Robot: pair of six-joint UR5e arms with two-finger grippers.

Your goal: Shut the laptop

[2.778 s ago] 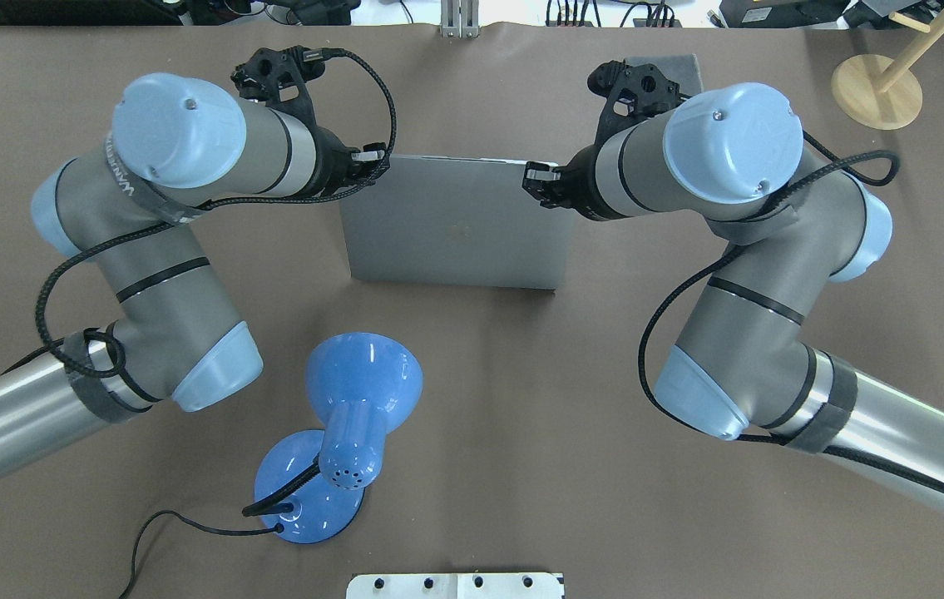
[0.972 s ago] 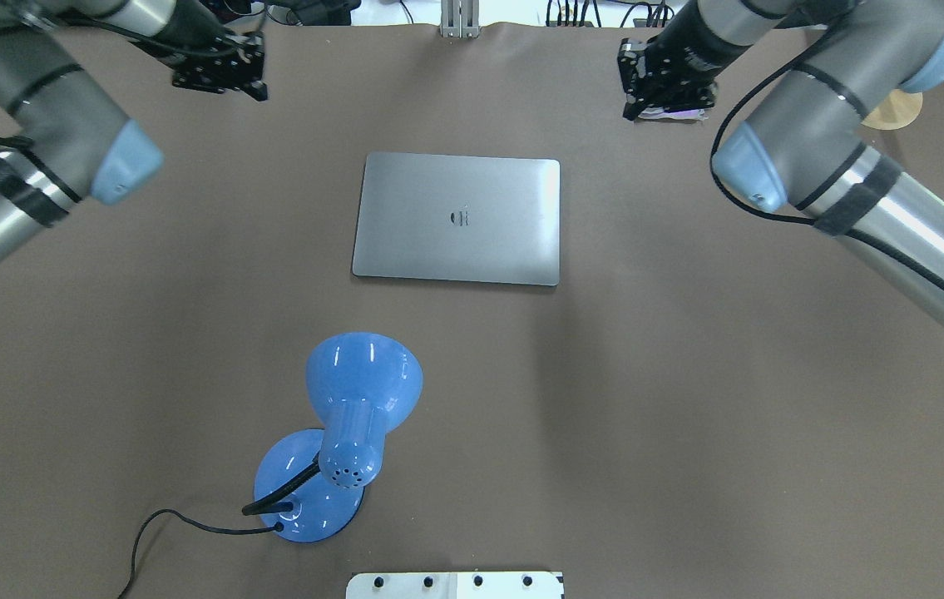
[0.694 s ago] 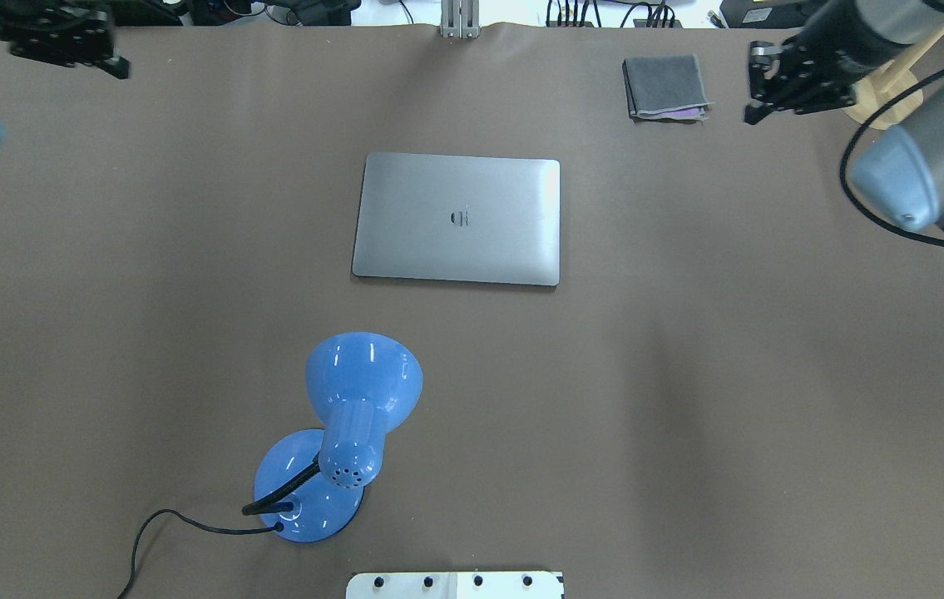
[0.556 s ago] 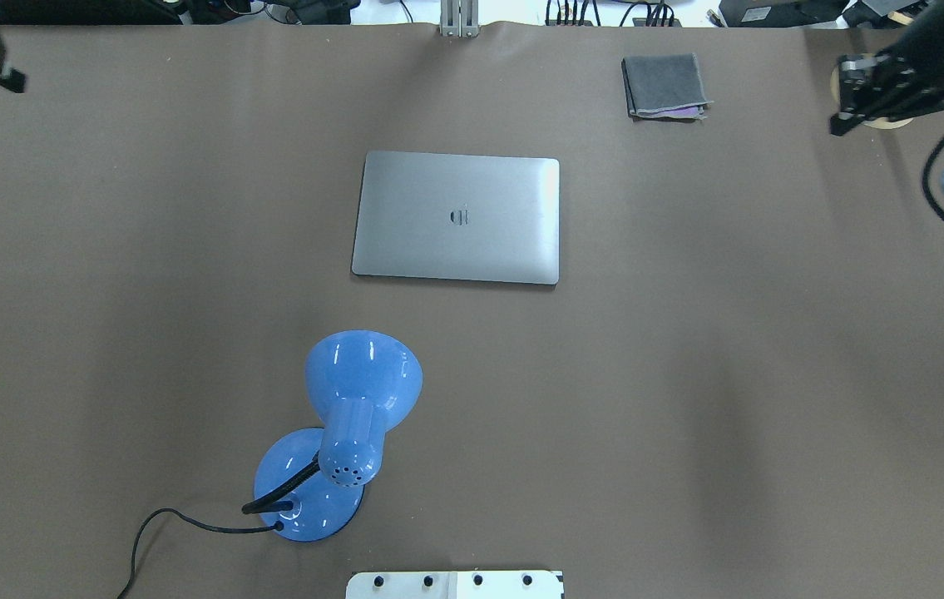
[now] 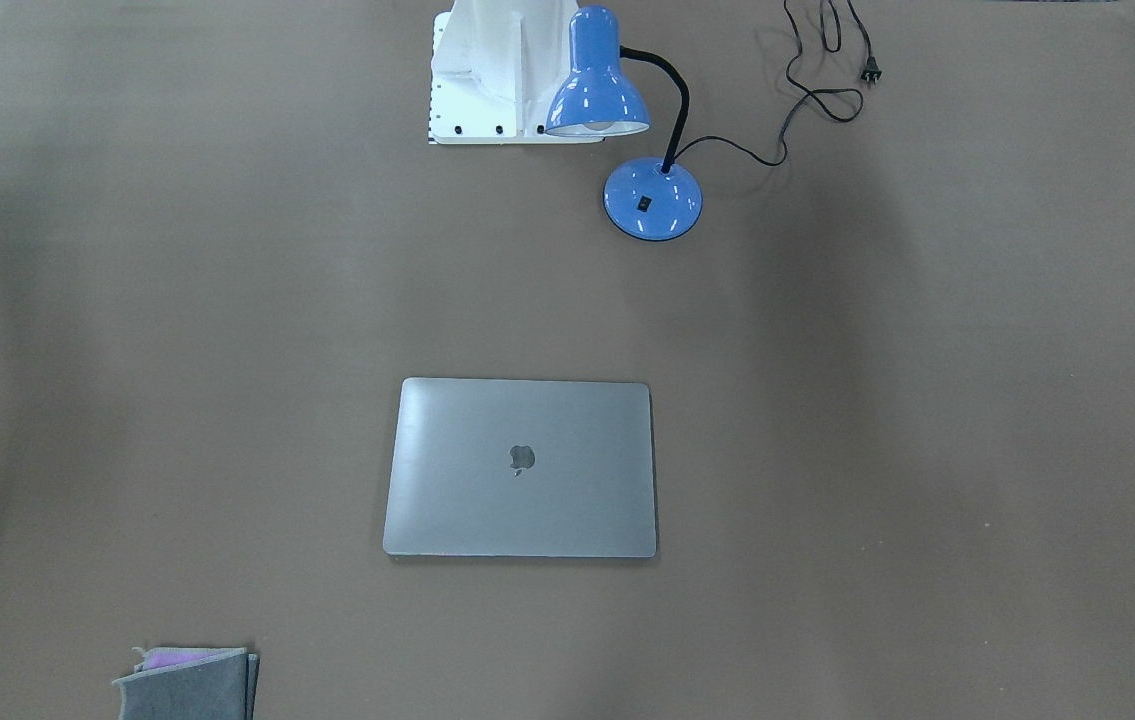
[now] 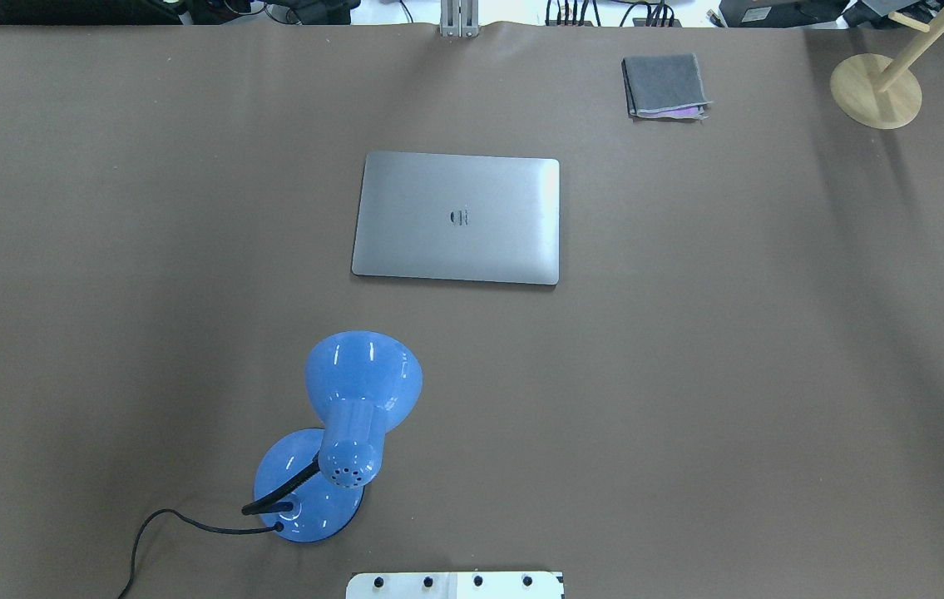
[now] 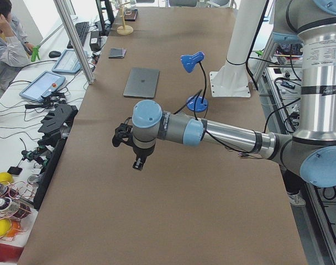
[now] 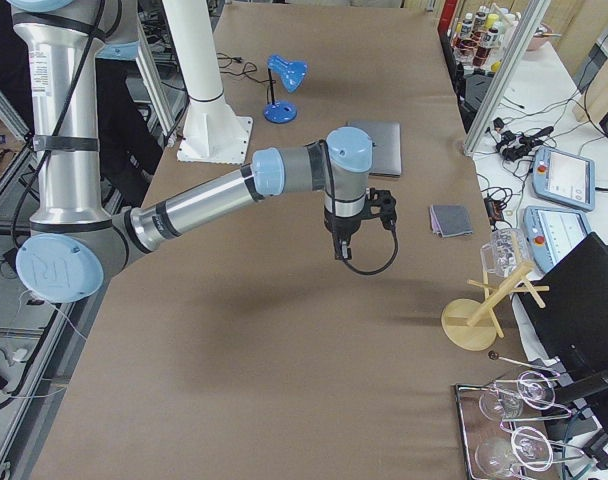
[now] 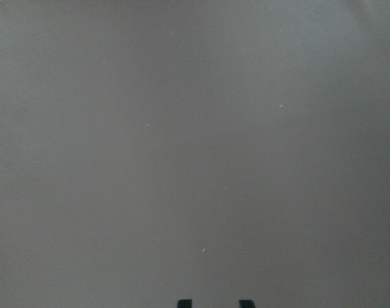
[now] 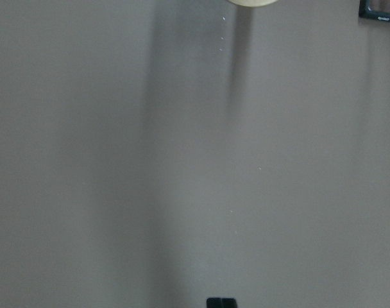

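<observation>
Tabletop | laptop closed | left end effector, right end effector seemingly distant

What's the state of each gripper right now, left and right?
Left gripper: open, holding nothing.
Right gripper: closed, holding nothing.

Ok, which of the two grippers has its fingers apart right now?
The left gripper: its wrist view shows two fingers with a clear gap between them. On the right gripper they sit pressed together.
</observation>
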